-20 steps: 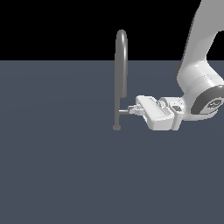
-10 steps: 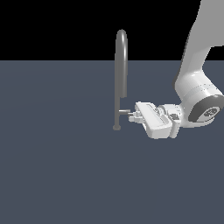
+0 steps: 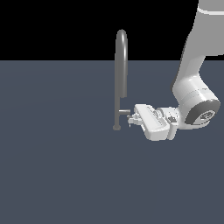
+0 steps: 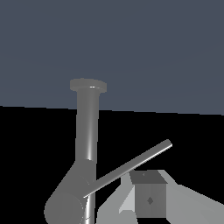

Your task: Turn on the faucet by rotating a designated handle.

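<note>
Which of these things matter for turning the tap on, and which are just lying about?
Part of the job: the faucet, its handle, the gripper at the handle.

Just lying about: nothing; only the bare grey floor around them.

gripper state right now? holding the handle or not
gripper: at the handle low on the faucet; open or shut cannot be told, no grasp visible.

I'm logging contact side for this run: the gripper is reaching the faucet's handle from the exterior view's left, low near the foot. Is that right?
Not quite. In the exterior view the gripper comes at the handle from the exterior view's right, with the arm behind it on that side. The rest holds: it is low on the faucet, near the foot.
</note>
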Controlling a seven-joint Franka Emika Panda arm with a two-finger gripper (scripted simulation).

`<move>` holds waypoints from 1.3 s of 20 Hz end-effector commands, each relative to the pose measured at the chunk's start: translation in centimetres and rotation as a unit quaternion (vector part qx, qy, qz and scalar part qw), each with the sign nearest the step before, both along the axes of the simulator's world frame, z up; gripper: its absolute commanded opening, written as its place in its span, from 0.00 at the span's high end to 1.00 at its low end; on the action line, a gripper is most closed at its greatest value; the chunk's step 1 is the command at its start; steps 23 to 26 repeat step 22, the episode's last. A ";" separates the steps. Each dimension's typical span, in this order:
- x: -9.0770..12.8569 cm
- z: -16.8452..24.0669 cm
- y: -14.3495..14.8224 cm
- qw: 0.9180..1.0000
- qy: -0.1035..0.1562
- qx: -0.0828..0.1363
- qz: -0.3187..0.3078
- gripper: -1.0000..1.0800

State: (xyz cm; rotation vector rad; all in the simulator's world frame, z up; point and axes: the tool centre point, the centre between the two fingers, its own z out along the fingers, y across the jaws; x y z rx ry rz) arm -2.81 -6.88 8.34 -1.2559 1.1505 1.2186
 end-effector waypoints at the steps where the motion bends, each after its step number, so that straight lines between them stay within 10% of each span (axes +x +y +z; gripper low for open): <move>1: -0.2 -2.6 0.0 1.000 0.014 -0.004 -0.005 1.00; 26: 2.9 -5.5 0.1 1.000 0.019 -0.005 -0.006 1.00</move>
